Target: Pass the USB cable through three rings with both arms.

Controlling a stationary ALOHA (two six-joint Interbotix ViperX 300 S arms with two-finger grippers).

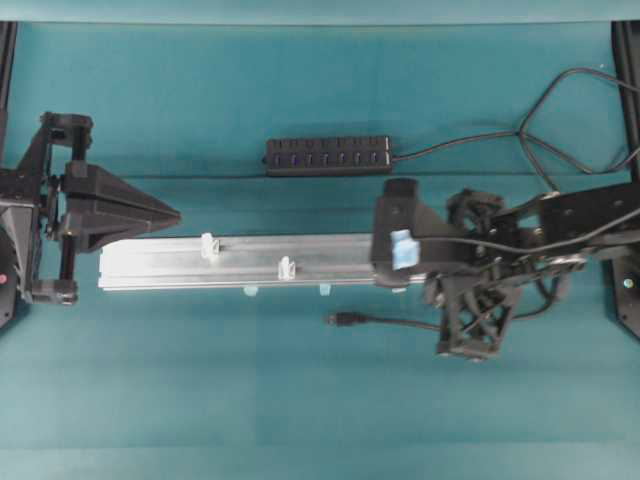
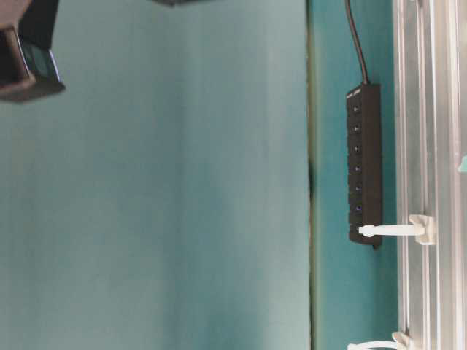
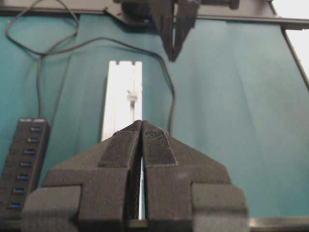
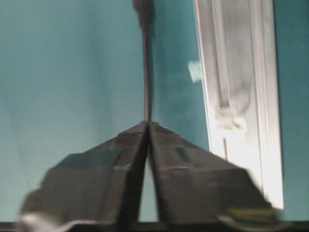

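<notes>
Right wrist view: right hand looks closed, fingers nearly meeting; USB cable on bench runs straight ahead of fingertips, plug farthest, parallel w/ rail alongside. Left hand closed, empty, much farther off.
</notes>
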